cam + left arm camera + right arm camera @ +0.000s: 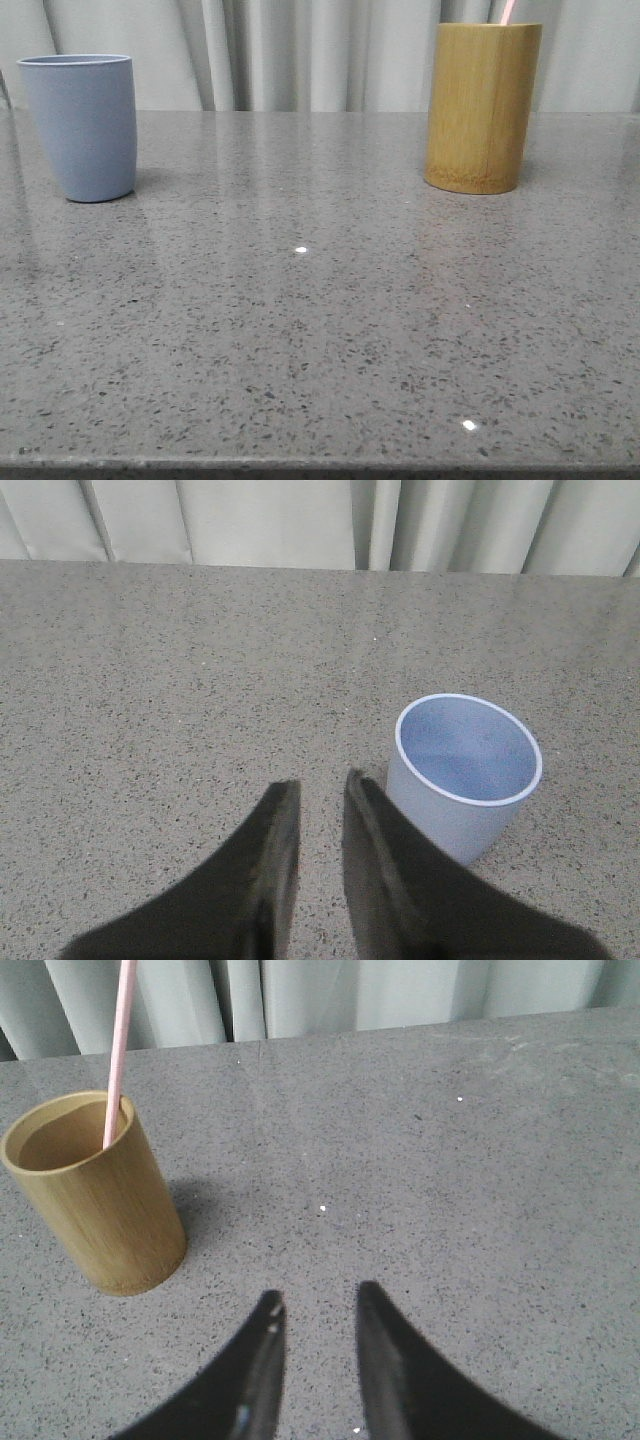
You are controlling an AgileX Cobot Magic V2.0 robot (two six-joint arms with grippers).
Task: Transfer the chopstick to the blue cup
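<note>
The right hand hangs above the grey speckled tabletop with its two dark fingers parted by a modest gap and nothing between them; the left hand hovers likewise, its fingers set a little closer together but still apart, and also empty. The step in hand appears to be the first reach for the chopstick, and it falls to the right hand, since the stick stands on that arm's side. To do it well, the hand should approach the bare upper length of the stick, well above the rim of the bamboo cup, bring the fingers to either side of it, close firmly on so thin a thing, and then lift straight up along the stick's lean so it clears the rim without tipping the holder. In the right wrist view the chopstick leans against the inner wall of the bamboo cup, rising well past its rim; cup and stick sit off to one side of the fingers and some way beyond them, not between them. In the front view the pink tip shows just above the bamboo cup at far right, while the blue cup stands well apart at far left. The left wrist view shows that cup upright, empty, and just beside the left fingers.
</note>
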